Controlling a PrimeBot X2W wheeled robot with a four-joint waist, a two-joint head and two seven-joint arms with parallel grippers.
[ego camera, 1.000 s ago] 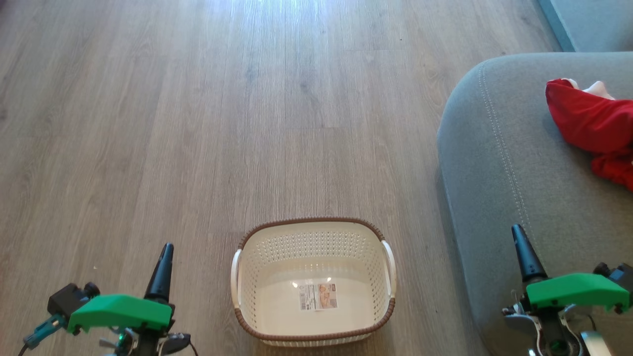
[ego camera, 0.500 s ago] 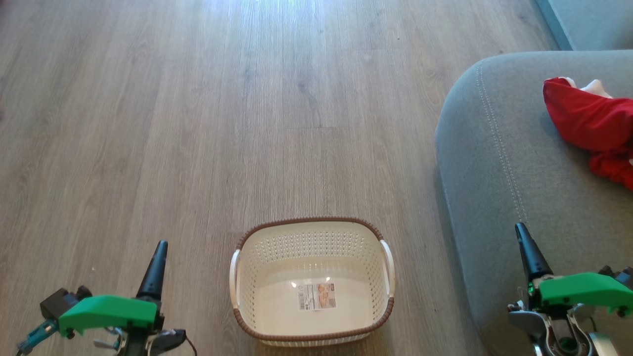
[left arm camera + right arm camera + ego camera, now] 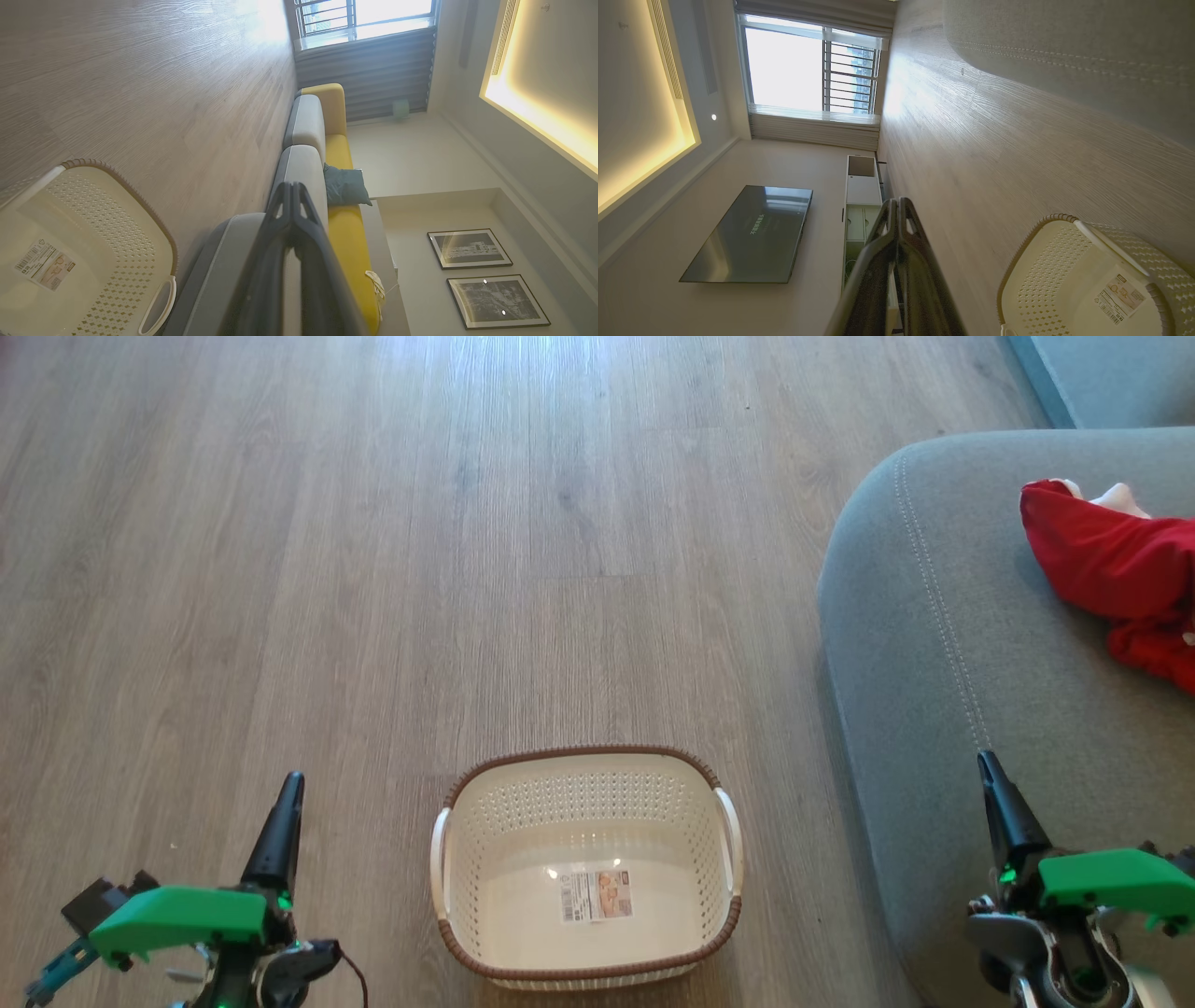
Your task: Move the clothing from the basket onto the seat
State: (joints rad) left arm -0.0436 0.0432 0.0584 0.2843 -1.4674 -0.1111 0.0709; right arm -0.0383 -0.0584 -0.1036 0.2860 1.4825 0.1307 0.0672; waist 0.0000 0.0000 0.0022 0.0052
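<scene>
Wooden floor (image 3: 373, 569) carries the basket (image 3: 579, 749) between the left claw (image 3: 291, 780) and the right claw (image 3: 985, 761), both closed, holding nothing. Ahead of the right claw, the clothing (image 3: 1111, 565) lies on the seat (image 3: 934, 663).

The cream perforated plastic basket (image 3: 583, 750) sat on the wood-plank floor (image 3: 373, 569), left of the grey upholstered seat (image 3: 934, 644); the red fabric clothing (image 3: 1102, 560) lay on it.
</scene>
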